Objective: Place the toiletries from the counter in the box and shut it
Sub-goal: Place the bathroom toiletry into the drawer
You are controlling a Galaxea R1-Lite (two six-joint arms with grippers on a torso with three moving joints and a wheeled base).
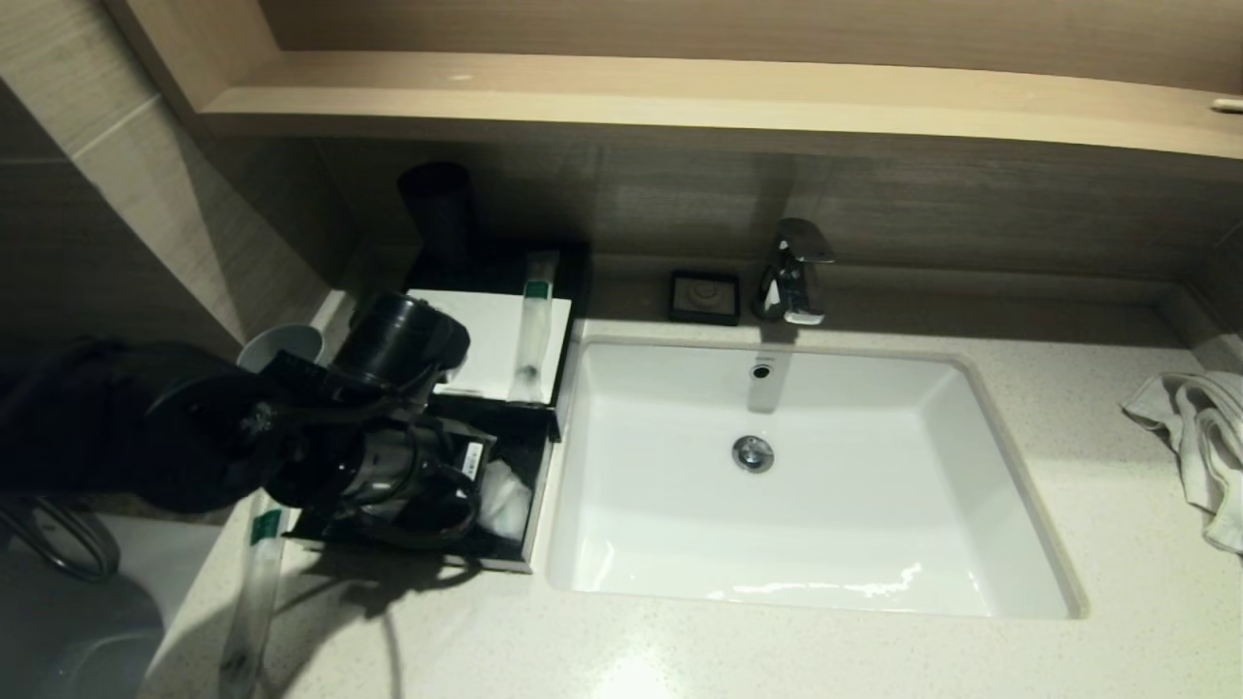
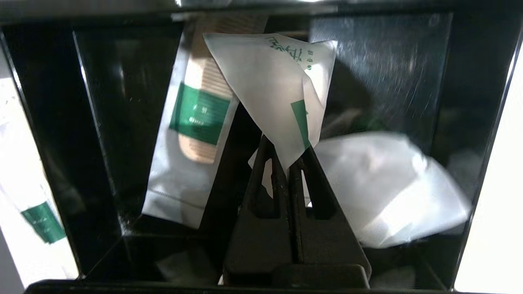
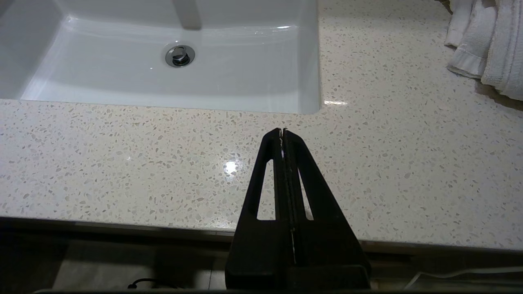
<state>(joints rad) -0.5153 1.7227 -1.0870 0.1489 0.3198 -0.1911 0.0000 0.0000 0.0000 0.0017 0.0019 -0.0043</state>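
Black against the pale counter [image 1: 680, 660], your left arm reaches in from the left side of the head view and angles down over the pulled-out drawer of the box [image 1: 540, 456], with the left gripper [image 2: 291, 163] held over the drawer's inside. Its fingers are clamped on the corner of a small white sachet [image 2: 269, 90] with green print, which sticks up from the tips and hangs clear above the drawer floor.

Inside the drawer you already have a clear packet with a green band and a comb in it [image 2: 196, 122] lying along the left side, and a crumpled white packet [image 2: 392, 188] beside the gripper (what it holds can't be made out). One long slim packet [image 1: 532, 325] lies on the box's white top panel, and another [image 1: 254, 592] rests on the counter just in front of the drawer, off to its left corner.

Your right gripper [image 3: 282, 131] is parked above the counter's front edge, near the basin [image 3: 163, 73], fingers pressed together on nothing. A white towel [image 1: 1190, 427] sits at the far right.
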